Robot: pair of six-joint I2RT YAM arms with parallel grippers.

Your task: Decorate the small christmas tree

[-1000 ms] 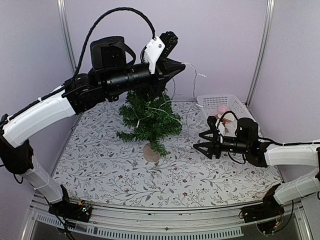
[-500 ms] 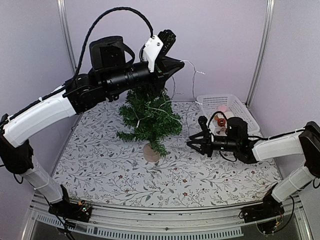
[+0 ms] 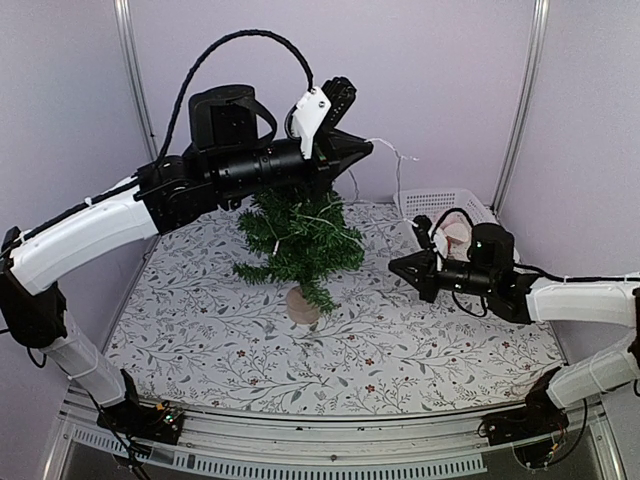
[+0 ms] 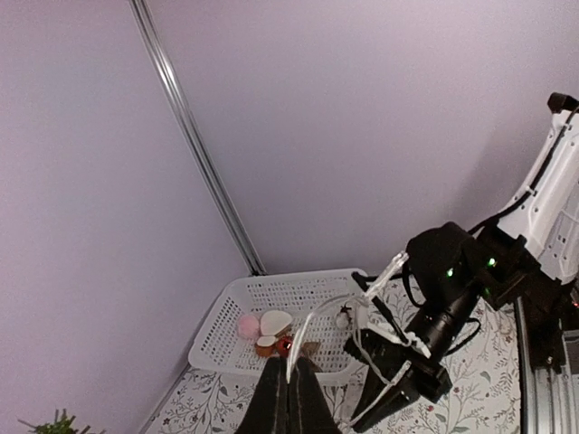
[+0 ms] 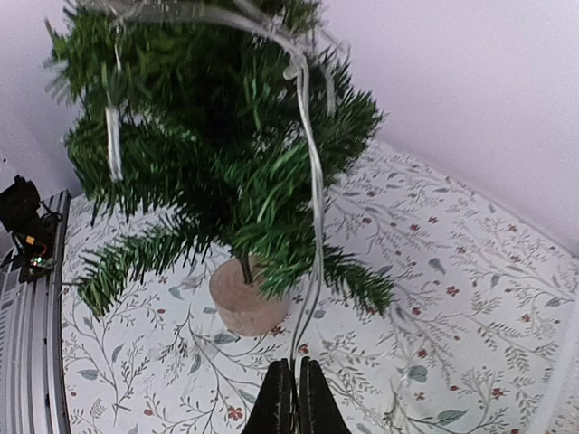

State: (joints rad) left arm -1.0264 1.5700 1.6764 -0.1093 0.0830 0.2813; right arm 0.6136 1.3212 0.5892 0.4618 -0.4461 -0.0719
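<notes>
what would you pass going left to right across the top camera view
left arm's base → small christmas tree → right pincer, shut on the light string → white basket. The left pincer overlaps the tree, so it is left out.

No text, label, brand, number or sign can be read in any of the views. The only print is on the white tablecloth (image 3: 400,350), a pattern of grey leafy sprigs and small red flowers with no lettering.
</notes>
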